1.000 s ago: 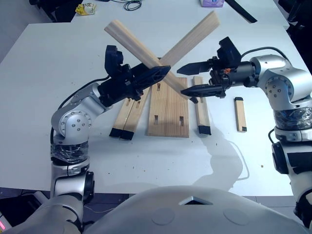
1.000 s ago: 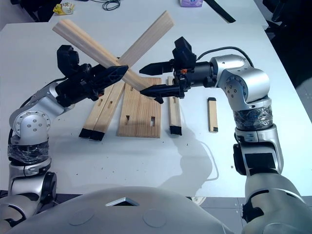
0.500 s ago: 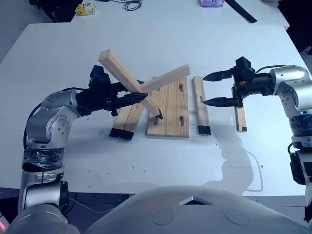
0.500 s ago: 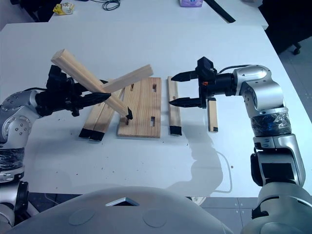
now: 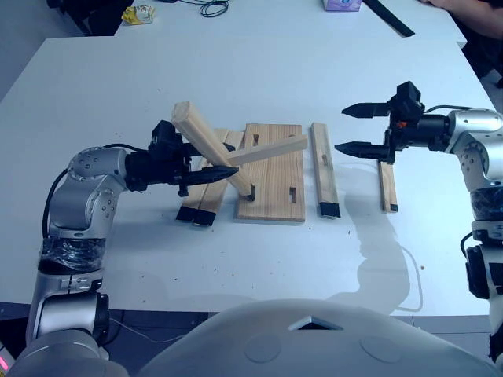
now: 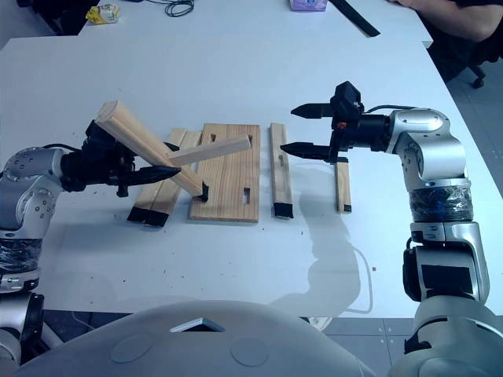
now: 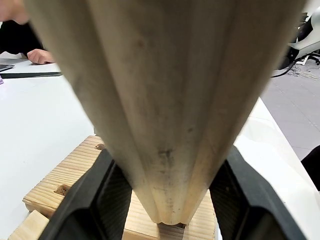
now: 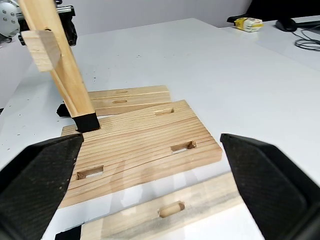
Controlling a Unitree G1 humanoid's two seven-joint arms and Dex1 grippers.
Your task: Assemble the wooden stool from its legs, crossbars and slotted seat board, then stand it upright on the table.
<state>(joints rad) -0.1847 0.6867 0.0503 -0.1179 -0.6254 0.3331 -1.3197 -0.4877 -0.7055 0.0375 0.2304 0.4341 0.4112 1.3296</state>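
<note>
The white worktop is carrying all the stool parts. The slotted seat board is lying flat near its middle, with its slots facing up.

A tilted leg is leaning over the board's left edge. Its black-capped foot is resting on the board by the near-left slot, and its top is pointing up and away to the left. Two more legs are lying side by side, touching each other, just left of the board. A fourth leg is lying parallel to the board, just beside its right edge.

A long crossbar is crossing the tilted leg partway up and reaching rightward over the board; whether its far end is touching the board is unclear. A short crossbar is lying flat, well to the right of the fourth leg.

The left gripper is gripping the tilted leg around its middle, its jaws clamped on either side of the wood. The right gripper is hovering above the worktop between the fourth leg and the short crossbar, its jaws spread wide apart and holding nothing.
</note>
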